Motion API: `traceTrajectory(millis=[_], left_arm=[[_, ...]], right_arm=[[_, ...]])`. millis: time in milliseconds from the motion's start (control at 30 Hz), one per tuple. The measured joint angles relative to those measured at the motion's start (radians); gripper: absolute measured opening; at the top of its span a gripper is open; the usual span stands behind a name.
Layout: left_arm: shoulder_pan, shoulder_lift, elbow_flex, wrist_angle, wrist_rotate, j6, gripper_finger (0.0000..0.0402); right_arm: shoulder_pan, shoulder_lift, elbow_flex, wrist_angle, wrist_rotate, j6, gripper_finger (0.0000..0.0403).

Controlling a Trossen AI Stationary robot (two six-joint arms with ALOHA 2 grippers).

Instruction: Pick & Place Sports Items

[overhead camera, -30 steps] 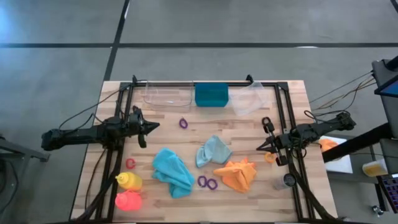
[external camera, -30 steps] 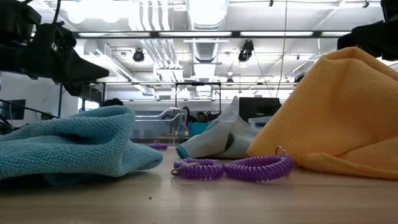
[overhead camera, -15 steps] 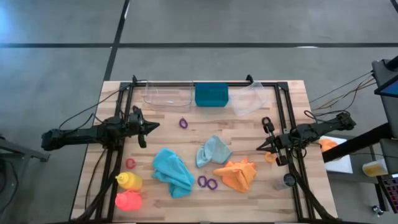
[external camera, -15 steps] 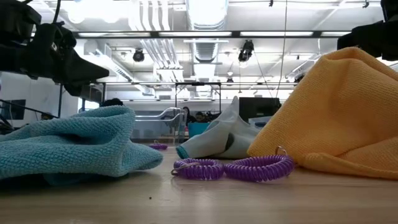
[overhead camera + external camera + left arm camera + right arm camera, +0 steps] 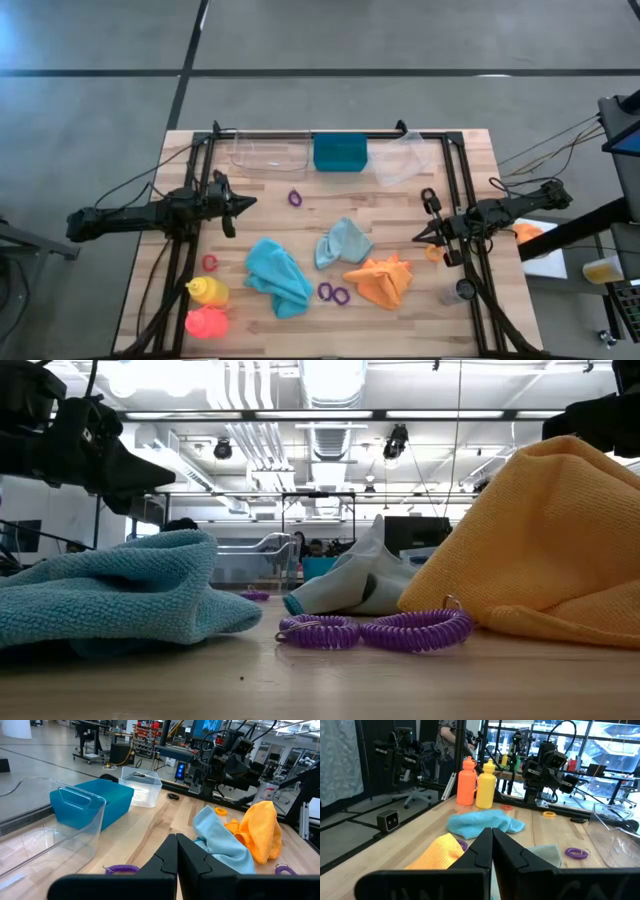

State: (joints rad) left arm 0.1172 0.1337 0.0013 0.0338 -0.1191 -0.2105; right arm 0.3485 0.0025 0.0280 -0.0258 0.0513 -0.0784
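High view: left end effector (image 5: 243, 203) at 9 o'clock, fingers pressed together, empty. Right end effector (image 5: 419, 238) at 3 o'clock, same. Cloths (image 5: 278, 275), purple rings (image 5: 333, 293) mid-bench; bottles (image 5: 207, 307) at 7 o'clock.

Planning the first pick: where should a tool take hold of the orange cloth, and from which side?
Probably from straight above, on the raised peak of the orange cloth. It lies crumpled with folds standing well clear of the table, so closing on that ridge should catch fabric. The double purple ring lies close beside it; keep off that edge.
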Motion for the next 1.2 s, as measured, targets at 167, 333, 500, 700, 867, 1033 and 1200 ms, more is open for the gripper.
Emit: traceTrajectory(millis=[167, 333, 500, 700, 867, 1033, 1200], left_arm=[[0.0, 0.0, 0.0, 0.0, 0.0, 0.0, 0.0001], [0.0, 0.0, 0.0, 0.0, 0.0, 0.0, 0.0001], [0.0, 0.0, 0.0, 0.0, 0.0, 0.0, 0.0001], [0.0, 0.0, 0.0, 0.0, 0.0, 0.0, 0.0001], [0.0, 0.0, 0.0, 0.0, 0.0, 0.017, 0.0001], [0.0, 0.0, 0.0, 0.0, 0.0, 0.021, 0.0001], [0.0, 0.0, 0.0, 0.0, 0.0, 0.02, 0.0001]], right_arm=[[0.0, 0.0, 0.0, 0.0, 0.0, 0.0, 0.0008], [0.0, 0.0, 0.0, 0.0, 0.0, 0.0, 0.0008], [0.0, 0.0, 0.0, 0.0, 0.0, 0.0, 0.0008], [0.0, 0.0, 0.0, 0.0, 0.0, -0.021, 0.0008], [0.0, 0.0, 0.0, 0.001, 0.001, -0.034, 0.0008], [0.0, 0.0, 0.0, 0.01, 0.0, 0.008, 0.0008], [0.0, 0.0, 0.0, 0.032, 0.0, 0.075, 0.0008]])
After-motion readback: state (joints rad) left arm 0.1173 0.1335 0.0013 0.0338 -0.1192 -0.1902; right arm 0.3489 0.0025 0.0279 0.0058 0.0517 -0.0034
